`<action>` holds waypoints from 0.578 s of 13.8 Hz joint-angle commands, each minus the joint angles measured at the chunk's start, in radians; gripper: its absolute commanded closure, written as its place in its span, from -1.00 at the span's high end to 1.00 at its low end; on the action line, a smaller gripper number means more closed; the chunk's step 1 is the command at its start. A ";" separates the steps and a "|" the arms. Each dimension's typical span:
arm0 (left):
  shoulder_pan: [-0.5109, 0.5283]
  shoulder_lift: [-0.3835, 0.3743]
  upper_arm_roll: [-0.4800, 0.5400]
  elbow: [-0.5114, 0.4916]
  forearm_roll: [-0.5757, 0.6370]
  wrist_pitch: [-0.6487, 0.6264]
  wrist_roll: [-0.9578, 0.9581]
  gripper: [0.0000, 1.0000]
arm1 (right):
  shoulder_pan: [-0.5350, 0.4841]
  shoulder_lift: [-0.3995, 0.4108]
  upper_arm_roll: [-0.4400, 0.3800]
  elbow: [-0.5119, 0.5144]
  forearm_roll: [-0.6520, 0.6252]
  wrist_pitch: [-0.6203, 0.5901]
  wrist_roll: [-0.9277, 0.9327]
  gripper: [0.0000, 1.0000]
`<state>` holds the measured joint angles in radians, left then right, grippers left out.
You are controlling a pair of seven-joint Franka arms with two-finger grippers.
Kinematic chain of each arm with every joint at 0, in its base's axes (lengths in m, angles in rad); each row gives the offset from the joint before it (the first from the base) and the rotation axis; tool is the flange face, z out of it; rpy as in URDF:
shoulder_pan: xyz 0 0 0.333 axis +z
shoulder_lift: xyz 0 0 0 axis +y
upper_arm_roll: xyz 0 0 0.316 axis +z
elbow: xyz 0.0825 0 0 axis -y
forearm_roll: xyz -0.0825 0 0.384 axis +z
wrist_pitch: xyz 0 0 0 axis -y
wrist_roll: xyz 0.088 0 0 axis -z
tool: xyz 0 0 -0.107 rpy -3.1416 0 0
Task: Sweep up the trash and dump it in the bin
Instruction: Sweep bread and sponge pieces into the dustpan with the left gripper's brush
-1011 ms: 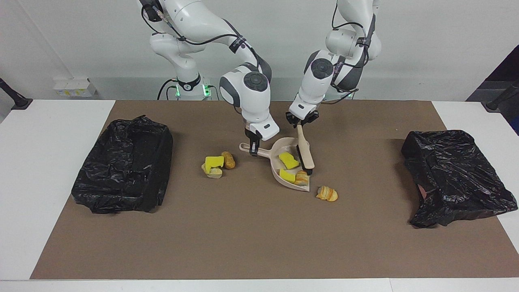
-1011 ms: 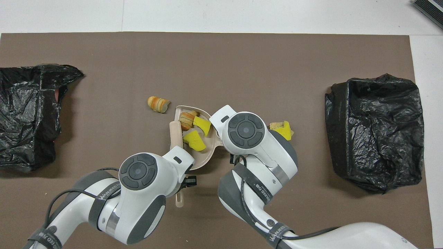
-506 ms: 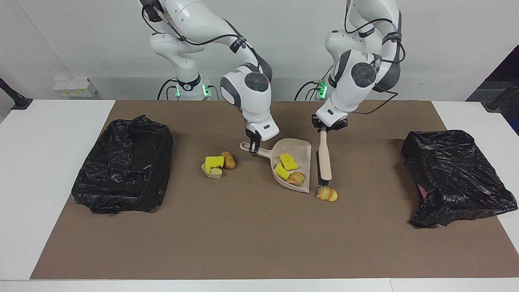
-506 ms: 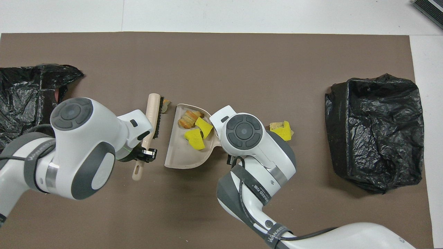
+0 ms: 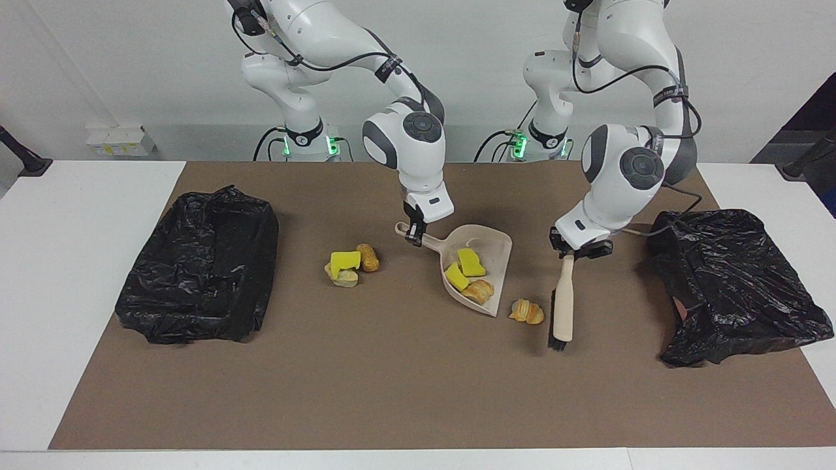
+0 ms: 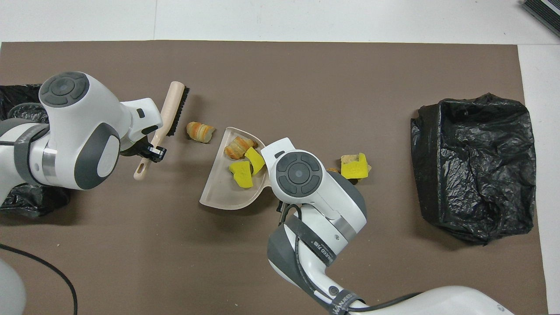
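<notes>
Trash [image 5: 526, 312] is lying in three places: three bits in the dustpan [image 5: 494, 251], one croissant piece just beside its open lip, and a small cluster [image 5: 351, 264] toward the right arm's end of the desk. The right claw [image 5: 415, 237] is gripping the dustpan handle, angling its mouth toward the loose piece. The left claw [image 5: 577, 251] is clamping the brush [image 5: 563, 307], bristles facing that piece, seemingly lining up a sweep.

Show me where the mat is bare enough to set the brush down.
Bare: the mat's wide strip farther from the robots than the trash, between both bags. Crowded: the middle, around the dustpan, loose croissant, brush and sponge pile.
</notes>
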<state>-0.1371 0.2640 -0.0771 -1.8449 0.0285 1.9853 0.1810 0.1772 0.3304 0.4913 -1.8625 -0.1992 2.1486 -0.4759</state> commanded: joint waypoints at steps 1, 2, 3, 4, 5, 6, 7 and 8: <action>0.018 0.031 -0.012 0.010 0.031 0.018 0.076 -1.00 | -0.010 -0.004 0.007 -0.012 0.009 0.017 0.020 -1.00; 0.014 0.021 -0.012 -0.014 0.031 0.010 0.098 -1.00 | -0.010 -0.004 0.007 -0.012 0.010 0.017 0.020 -1.00; 0.011 0.006 -0.013 -0.043 0.030 0.007 0.125 -1.00 | -0.010 -0.004 0.007 -0.012 0.010 0.019 0.020 -1.00; 0.004 -0.018 -0.015 -0.086 0.030 0.004 0.158 -1.00 | -0.010 -0.004 0.007 -0.012 0.009 0.017 0.020 -1.00; 0.002 -0.034 -0.020 -0.109 0.028 -0.011 0.185 -1.00 | -0.010 -0.004 0.007 -0.012 0.010 0.017 0.020 -1.00; -0.004 -0.043 -0.024 -0.114 0.025 -0.069 0.208 -1.00 | -0.010 -0.004 0.007 -0.012 0.010 0.017 0.020 -1.00; -0.009 -0.052 -0.027 -0.112 0.018 -0.135 0.234 -1.00 | -0.010 -0.004 0.007 -0.012 0.010 0.017 0.020 -1.00; -0.040 -0.069 -0.027 -0.119 0.014 -0.201 0.245 -1.00 | -0.010 -0.004 0.007 -0.012 0.010 0.017 0.020 -1.00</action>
<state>-0.1369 0.2528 -0.1092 -1.9119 0.0385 1.8743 0.3880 0.1772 0.3304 0.4913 -1.8625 -0.1992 2.1486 -0.4759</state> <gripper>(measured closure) 0.740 0.683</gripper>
